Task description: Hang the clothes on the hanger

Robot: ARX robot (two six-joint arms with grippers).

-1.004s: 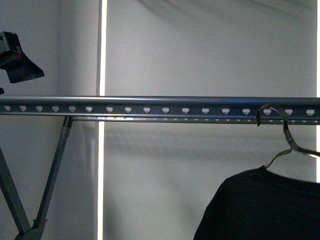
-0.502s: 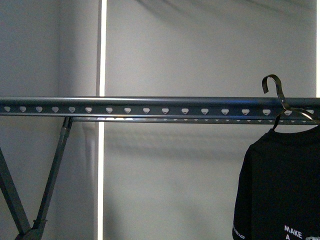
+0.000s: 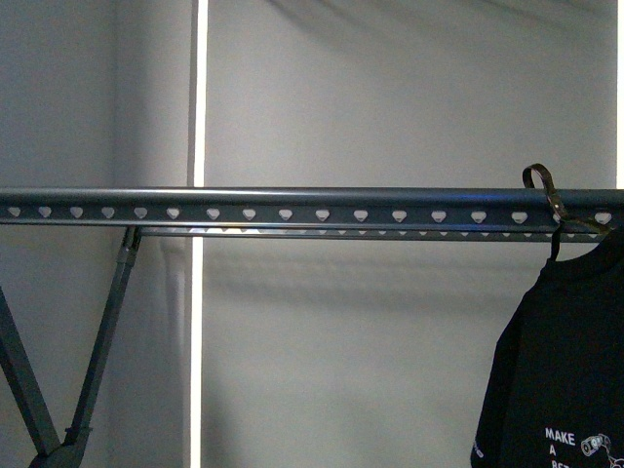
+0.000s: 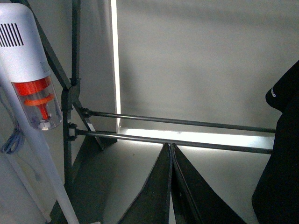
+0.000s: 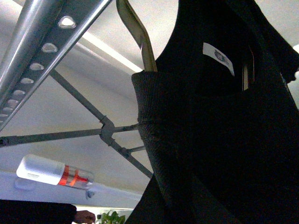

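Note:
The clothes, a black T-shirt (image 3: 570,361) with white print, hang on the wire hanger (image 3: 546,195) at the far right of the front view. The hanger's hook curves at the top edge of the perforated rail (image 3: 292,207) and its wire crosses the rail's face; I cannot tell whether it rests there. In the right wrist view the shirt (image 5: 224,140) fills the picture, with its white label (image 5: 218,57), the hanger's wire (image 5: 140,44) rising from the collar and the rail (image 5: 42,51) close by. My right gripper is shut on the hanger, its jaws hidden by cloth. My left gripper (image 4: 170,146) is shut and empty, low beside the shirt (image 4: 285,158).
The rack's slanted legs (image 3: 102,331) stand at the left, and its lower cross bars (image 4: 187,123) run ahead of the left gripper. A white stick vacuum with an orange core (image 4: 32,79) leans by the rack. A grey wall lies behind.
The hanger with the shirt rose from in front of the rail to above it, then shifted right and sank to the rail's top. The left gripper left the front view.

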